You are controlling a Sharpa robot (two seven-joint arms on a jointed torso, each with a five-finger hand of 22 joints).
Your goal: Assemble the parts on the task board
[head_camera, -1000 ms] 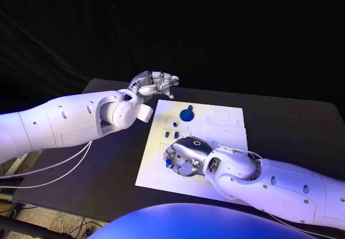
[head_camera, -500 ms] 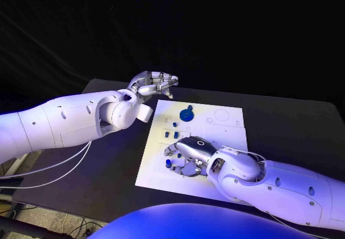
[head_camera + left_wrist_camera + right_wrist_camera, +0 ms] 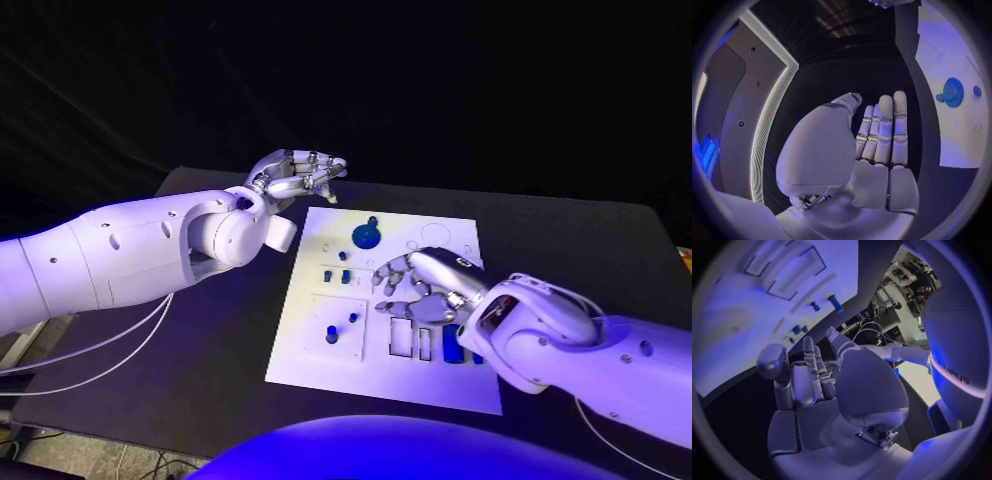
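The white task board [image 3: 378,370] lies in the middle of the black table. A blue gear [image 3: 366,236] sits near its far edge, also in the left wrist view [image 3: 952,91]. Small blue parts [image 3: 336,276] stand left of centre, and two more [image 3: 342,327] lie nearer the front left. A long blue part [image 3: 453,343] sits in a slot beside my right wrist. My right hand [image 3: 426,285] hovers over the board's middle with fingers apart, holding nothing [image 3: 811,380]. My left hand [image 3: 299,175] is raised beyond the board's far left corner, fingers extended and holding nothing [image 3: 879,135].
Rectangular slots [image 3: 410,337] are cut into the board near the right hand. Black tabletop [image 3: 216,330] runs along the board's left side under my left arm, and more lies to the right [image 3: 577,250]. The right wrist view shows the board [image 3: 742,330] with small blue parts [image 3: 834,302].
My right hand has lifted off the blue parts at the board's front left and moved toward the middle, uncovering them. The left hand has barely moved. The camera has shifted a little.
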